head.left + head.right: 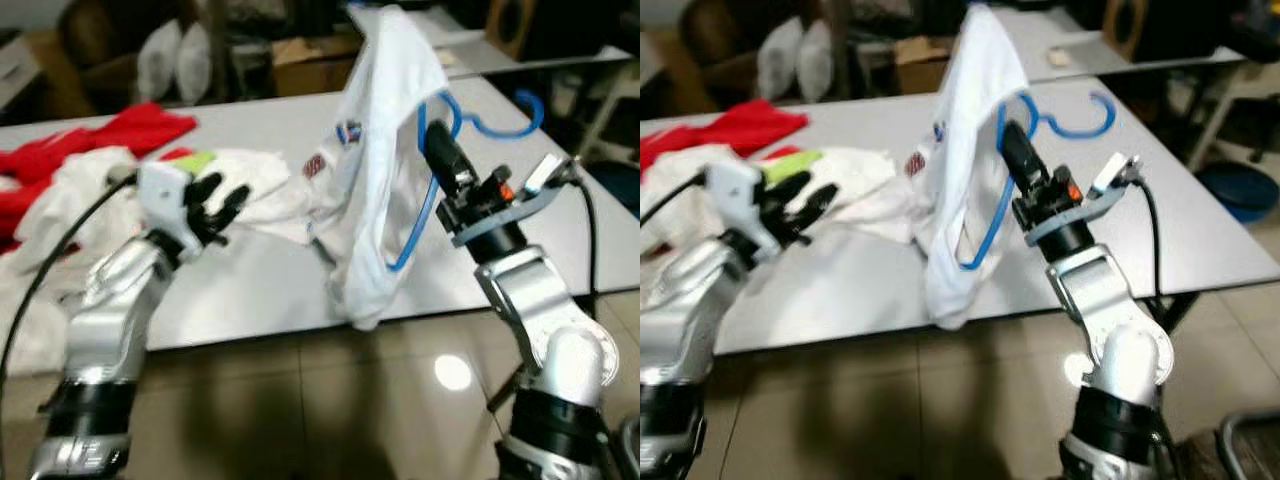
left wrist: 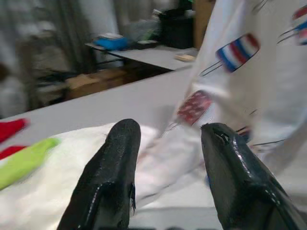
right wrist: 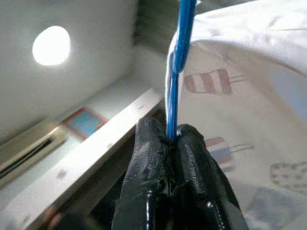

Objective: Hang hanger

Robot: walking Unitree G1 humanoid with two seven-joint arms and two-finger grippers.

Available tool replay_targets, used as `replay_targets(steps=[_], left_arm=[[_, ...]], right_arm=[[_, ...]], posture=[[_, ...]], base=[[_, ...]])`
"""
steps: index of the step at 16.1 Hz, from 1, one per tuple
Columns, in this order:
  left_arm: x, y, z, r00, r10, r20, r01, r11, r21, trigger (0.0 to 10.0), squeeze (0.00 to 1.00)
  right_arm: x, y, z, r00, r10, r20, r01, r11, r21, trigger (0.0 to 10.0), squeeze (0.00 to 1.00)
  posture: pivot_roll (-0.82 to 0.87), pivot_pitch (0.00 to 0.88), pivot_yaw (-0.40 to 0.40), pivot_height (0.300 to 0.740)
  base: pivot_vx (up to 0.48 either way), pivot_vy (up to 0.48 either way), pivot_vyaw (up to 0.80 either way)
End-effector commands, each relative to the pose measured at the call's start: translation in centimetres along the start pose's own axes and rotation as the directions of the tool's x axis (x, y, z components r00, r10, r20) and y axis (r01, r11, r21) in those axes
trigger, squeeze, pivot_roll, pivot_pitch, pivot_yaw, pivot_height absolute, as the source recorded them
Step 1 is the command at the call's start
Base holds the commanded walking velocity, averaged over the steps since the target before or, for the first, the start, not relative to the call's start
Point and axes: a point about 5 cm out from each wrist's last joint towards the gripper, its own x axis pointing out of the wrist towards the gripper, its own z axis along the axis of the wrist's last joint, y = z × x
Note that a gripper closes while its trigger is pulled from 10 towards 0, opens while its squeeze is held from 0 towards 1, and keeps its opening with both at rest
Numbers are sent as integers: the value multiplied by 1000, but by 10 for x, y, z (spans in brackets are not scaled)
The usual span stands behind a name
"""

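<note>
A blue hanger (image 1: 432, 190) carries a white printed shirt (image 1: 380, 150) that hangs above the white table (image 1: 250, 270). My right gripper (image 1: 438, 150) is shut on the hanger's blue wire (image 3: 173, 103), holding it raised with the hook (image 1: 500, 120) pointing away. The shirt's lower part trails onto the table toward my left gripper (image 1: 222, 200), which hovers open near the shirt's edge with nothing between its fingers (image 2: 115, 167).
Red clothes (image 1: 110, 135) and a pile of white cloth with a green piece (image 1: 190, 162) lie on the table's left side. Another table (image 1: 480, 50), boxes and chairs stand behind. The tiled floor (image 1: 300, 400) lies in front.
</note>
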Motion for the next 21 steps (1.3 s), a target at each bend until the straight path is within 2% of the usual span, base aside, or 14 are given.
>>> replay_targets(steps=[1, 4, 7, 8, 13, 15, 18, 21], left_arm=[[-11, 10, 6, 999, 27, 23, -27, 1000, 1, 10000, 0], [-25, 0, 9, 998, -46, 43, 47, 998, -28, 10000, 0], [-36, -9, 16, 991, -101, 85, 108, 991, -74, 10000, 0], [-43, -11, 22, 986, -124, 113, 137, 984, -111, 10000, 0], [-63, -16, 33, 978, -118, 170, 144, 978, -149, 10000, 0], [-69, -17, 35, 979, -119, 168, 144, 978, -149, 10000, 0], [-83, -21, 32, 988, -120, 100, 132, 984, -117, 10000, 0], [-88, -22, 33, 989, -125, 79, 133, 985, -107, 10000, 0]], right_arm=[[6, 18, -11, 991, 115, -63, -114, 993, 15, 10000, 0], [6, 28, -24, 970, 199, -136, -194, 980, 54, 10000, 0], [2, 29, -37, 951, 238, -197, -220, 969, 111, 10000, 0], [-1, 33, -45, 938, 270, -218, -239, 958, 157, 10000, 0], [-5, 36, -64, 906, 332, -261, -269, 930, 249, 10000, 0], [-7, 34, -69, 901, 332, -277, -259, 928, 269, 10000, 0], [-10, 26, -74, 900, 318, -299, -233, 929, 287, 10000, 0], [-12, 21, -77, 904, 300, -304, -211, 933, 293, 10000, 0]], posture=[[-182, 0, 84, 740], [-147, 0, 55, 740], [-117, 0, 29, 740], [-103, 0, 17, 740], [-46, 0, -34, 740], [-27, 0, -49, 740], [2, 0, -71, 740], [29, 0, -76, 740]], base=[[0, 0, 675], [0, 0, 669], [0, 0, 667], [0, 0, 669], [0, 0, 666], [0, 0, 669], [0, 0, 669], [0, 0, 669]])
